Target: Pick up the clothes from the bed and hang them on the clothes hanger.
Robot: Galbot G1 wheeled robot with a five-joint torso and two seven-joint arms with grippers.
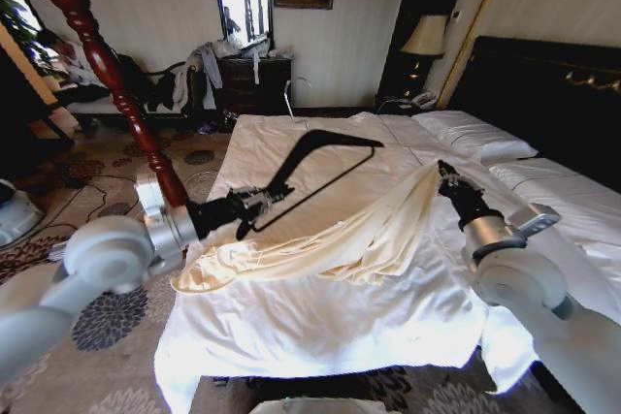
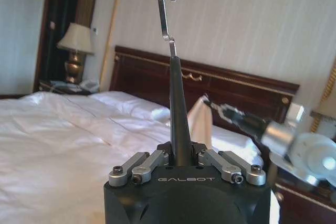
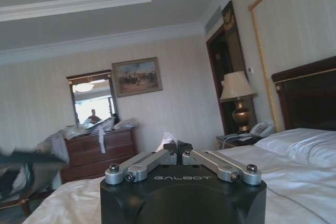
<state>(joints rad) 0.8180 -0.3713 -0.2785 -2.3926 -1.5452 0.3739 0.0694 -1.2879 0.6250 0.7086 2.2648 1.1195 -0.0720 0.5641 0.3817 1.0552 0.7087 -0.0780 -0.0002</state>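
A hotel bedroom, with a red-brown coat stand (image 1: 107,70) at the far left, a dresser (image 1: 254,82) heaped with grey garments at the back wall, and the bed (image 1: 291,317) spread white across the middle. The left gripper (image 1: 254,203) hangs over the bed's near-left side with its jaws clamped on one arm of the hanger (image 1: 325,157), away from the neck; in the left wrist view the black stem rises straight out from between the fingers (image 2: 149,163) and ends in the silver hook (image 2: 166,3). The hanger is stiff and light (it should keep its line if gripped by one arm, as it is here). To its right the shirt (image 1: 349,239) drapes from the mattress up to the right gripper (image 1: 448,176), whose jaws are pinched on a peak of the cloth, most of it trailing limp on the duvet. This fabric looks thin, soft and likely slippery, so it will sag and fold wherever it is unsupported; a hold at the collar or shoulder seam seems the best place to open it for the hanger's arm. I cannot tell which part of the shirt is pinched now.
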